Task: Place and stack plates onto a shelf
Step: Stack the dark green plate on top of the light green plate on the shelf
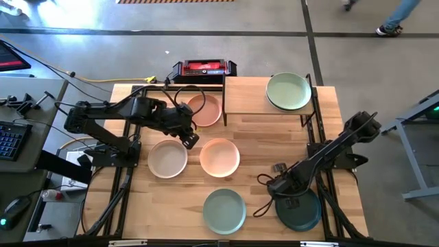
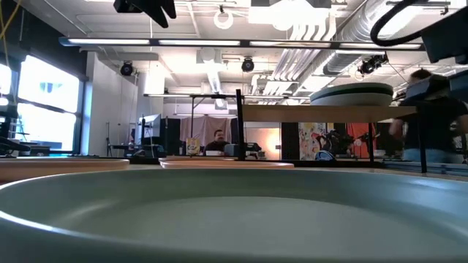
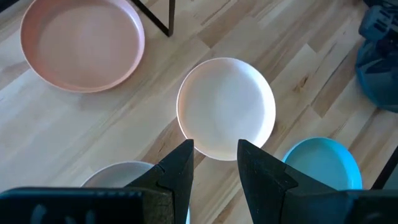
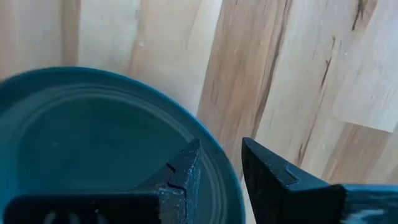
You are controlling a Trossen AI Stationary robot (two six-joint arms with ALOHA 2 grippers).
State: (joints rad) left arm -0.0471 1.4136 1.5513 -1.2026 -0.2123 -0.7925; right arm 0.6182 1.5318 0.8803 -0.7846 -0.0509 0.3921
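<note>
While the right claw (image 4: 214,165) straddles the dark green plate's (image 4: 93,137) rim — unclosed.

Both arms are built of dark, near-black jointed links, with loose black cables looping alongside the left arm (image 1: 116,113) and curling beside the right arm (image 1: 329,154). Each ends in a gripper of two flat, matte-black tapered fingers (image 3: 177,171) with angular, stepped inner edges. The right gripper's fingers (image 4: 186,171) show the same notched profile.
</note>
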